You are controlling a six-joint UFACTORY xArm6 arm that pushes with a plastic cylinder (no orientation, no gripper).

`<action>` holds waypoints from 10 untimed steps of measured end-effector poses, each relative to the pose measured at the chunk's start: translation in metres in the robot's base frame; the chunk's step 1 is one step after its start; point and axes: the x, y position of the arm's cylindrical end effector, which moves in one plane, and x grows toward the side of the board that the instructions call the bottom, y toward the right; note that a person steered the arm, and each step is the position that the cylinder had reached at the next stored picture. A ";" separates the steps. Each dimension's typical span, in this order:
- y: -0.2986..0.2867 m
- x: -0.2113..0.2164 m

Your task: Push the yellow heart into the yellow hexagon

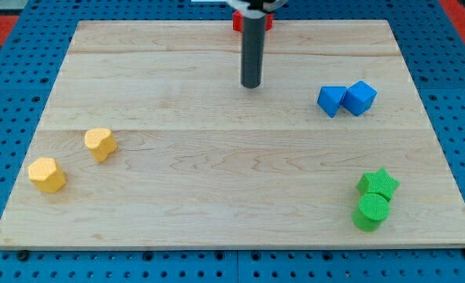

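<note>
The yellow heart [100, 143] lies at the view's left on the wooden board [216, 196]. The yellow hexagon [47, 174] lies a short way below and to the left of it, with a small gap between them. My tip [251, 84] rests on the board near the view's top centre, far to the right of and above both yellow blocks. The dark rod rises from it out of the top of the view.
A blue triangle [331, 100] and a blue cube [359, 97] touch at the view's right. A green star [378, 184] and a green cylinder [370, 212] touch at the bottom right. A red block [237, 21] sits partly hidden behind the rod at the top edge.
</note>
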 end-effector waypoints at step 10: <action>-0.233 0.134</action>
